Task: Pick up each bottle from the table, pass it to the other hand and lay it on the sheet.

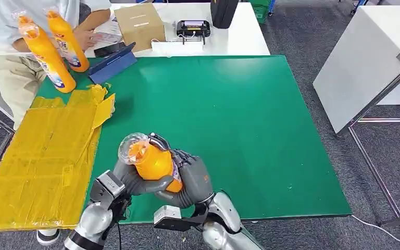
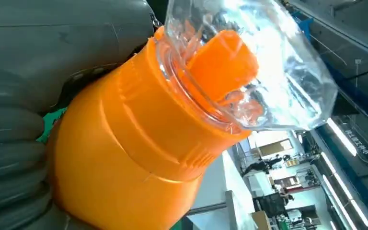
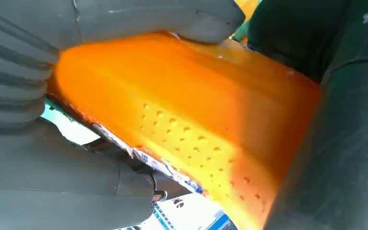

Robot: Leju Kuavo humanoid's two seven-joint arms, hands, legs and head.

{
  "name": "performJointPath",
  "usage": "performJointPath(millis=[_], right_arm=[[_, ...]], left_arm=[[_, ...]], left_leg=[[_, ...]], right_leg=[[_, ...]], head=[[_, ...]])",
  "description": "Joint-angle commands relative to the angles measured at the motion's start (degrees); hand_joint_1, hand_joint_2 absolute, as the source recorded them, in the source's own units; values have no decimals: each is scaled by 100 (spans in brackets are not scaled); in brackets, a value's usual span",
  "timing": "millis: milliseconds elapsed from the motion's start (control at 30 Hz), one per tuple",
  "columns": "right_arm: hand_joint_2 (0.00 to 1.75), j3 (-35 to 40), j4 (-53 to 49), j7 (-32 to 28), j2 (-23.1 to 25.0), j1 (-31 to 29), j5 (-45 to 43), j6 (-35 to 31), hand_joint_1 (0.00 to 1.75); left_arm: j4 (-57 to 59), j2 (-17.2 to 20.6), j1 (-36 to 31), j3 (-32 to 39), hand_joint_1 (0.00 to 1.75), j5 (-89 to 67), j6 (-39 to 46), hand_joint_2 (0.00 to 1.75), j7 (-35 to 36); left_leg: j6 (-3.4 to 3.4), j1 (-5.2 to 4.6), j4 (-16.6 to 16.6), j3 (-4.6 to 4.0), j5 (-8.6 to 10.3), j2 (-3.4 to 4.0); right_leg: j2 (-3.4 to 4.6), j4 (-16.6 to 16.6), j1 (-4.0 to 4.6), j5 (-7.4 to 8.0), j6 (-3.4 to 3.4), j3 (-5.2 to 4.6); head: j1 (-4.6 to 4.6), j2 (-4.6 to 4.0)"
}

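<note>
An orange bottle (image 1: pixel 153 162) with a clear cap (image 1: pixel 132 146) is held tilted above the green table's near edge, cap toward the yellow sheet (image 1: pixel 36 156). My left hand (image 1: pixel 129 181) wraps it from below and the left, and my right hand (image 1: pixel 194 178) grips its lower body from the right. The left wrist view has the bottle's neck (image 2: pixel 124 143) and clear cap (image 2: pixel 249 72) against my left hand (image 2: pixel 9 143). In the right wrist view my right hand (image 3: pixel 28 72) clasps the bottle's dimpled body (image 3: pixel 182 110). Two more orange bottles (image 1: pixel 47 52) (image 1: pixel 67 39) stand at the far left.
A person (image 1: pixel 10 62) sits at the table's far left corner, one hand (image 1: pixel 86 37) near the two bottles. A blue tablet (image 1: pixel 112 65), a cardboard box (image 1: pixel 139 23) and a small device (image 1: pixel 192 28) lie at the back. A white table (image 1: pixel 364 57) stands to the right.
</note>
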Motion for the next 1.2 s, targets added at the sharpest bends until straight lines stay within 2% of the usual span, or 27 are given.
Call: performJointPath(millis=[33,367,433,500,633,700,733,800,833,900,933,967,1000,1033,1100,1133,1200], right_arm=[[175,-42,4,-100,-100,7,-232,-173,0],[175,-265,-186,-118,-133,121,-275,-277,0],[175,-372,-244,-111,-143,163,-289,-328,0],[175,-574,-478,-171,-140,288,-286,-428,0],[175,-910,-1410,-270,-258,614,-167,-636,0],[175,-1110,-2233,-334,-390,787,-638,-426,0],[175,-1161,-2406,-306,-433,824,-676,-343,0],[175,-1411,-3116,-321,-444,988,-1895,472,0],[175,-1503,-3222,-300,-460,1011,-1949,564,0],[175,-1707,-3485,-351,-418,1068,-2569,1129,0],[175,-1752,-3529,-338,-405,1080,-2568,1185,0],[175,-1781,-3575,-369,-394,1074,-2697,1322,0],[175,-1790,-3608,-362,-404,1065,-2754,1390,0],[175,-1852,-3699,-315,-406,1072,-2831,1507,0],[175,-1923,-3772,-320,-390,1068,-2893,1596,0],[175,-1936,-3791,-324,-387,1067,-2893,1609,0],[175,-1966,-3772,-297,-424,1006,-2822,1618,0]], left_arm=[[183,-51,-245,248,175,36,278,175,-16],[-61,20,-285,560,175,-285,828,175,-129],[-141,71,-358,711,175,-713,1318,175,-157],[-204,189,-466,970,175,-1561,2045,175,-11],[64,304,-788,1338,175,-3765,2822,175,663],[448,478,-1034,1278,175,-5032,2524,175,1248],[522,468,-1077,1265,175,-5046,2514,175,1254],[1027,691,-1259,1028,175,-6742,2175,175,1934],[1140,675,-1280,988,175,-6784,2212,175,1974],[1689,874,-1457,642,175,-7997,1861,175,2531],[1862,887,-1501,570,175,-7997,1972,175,2606],[2103,1489,-1882,-469,175,-7997,1571,175,3425],[2265,1546,-1973,-746,175,-7997,1382,175,3669],[2724,1466,-2084,-948,175,-7997,1413,175,3849],[3367,1298,-2208,-964,175,-7997,1091,175,3835],[3485,1274,-2237,-980,175,-7997,1168,175,3854],[4216,1049,-2304,-555,175,-7933,989,175,3738]], left_leg=[[-12,13,4,39,-20,-15],[-7,8,1,21,-9,-16],[-11,13,7,38,-22,-13],[-9,11,4,18,-11,-6],[-10,10,7,12,-8,-22],[-14,14,14,22,-16,-26],[-14,14,17,26,-20,-24],[-12,13,18,23,-18,-36],[-6,3,4,8,-1,-33],[-8,5,7,21,-9,-35],[-6,3,-1,17,-3,-20],[-9,5,2,23,-7,-23],[-11,8,5,30,-13,-24],[-9,5,-1,12,-1,-27],[-13,11,1,32,-7,-51],[-10,6,-5,28,-2,-28],[-9,4,-6,33,-5,-16]], right_leg=[[23,-3,7,-19,-14,45],[9,-3,4,-11,-9,25],[25,0,7,-21,-13,44],[21,-1,7,-9,-9,21],[3,6,6,-13,-11,19],[9,11,8,-22,-15,30],[14,14,7,-24,-15,33],[3,13,7,-25,-13,35],[-12,7,-1,-13,-7,12],[-4,6,-1,-18,-10,26],[0,0,-1,-9,-8,21],[4,2,0,-12,-10,28],[10,2,2,-14,-13,33],[-12,2,1,-7,-10,13],[-22,0,4,-19,-15,40],[-9,-5,1,-10,-11,26],[4,-6,0,-9,-10,32]], head=[[0,0],[0,0],[0,0],[0,0],[0,0],[-2,0],[0,0],[0,0],[0,0],[4,0],[0,0],[-2,0],[2,0],[0,0],[2,0],[0,0],[-2,0]])
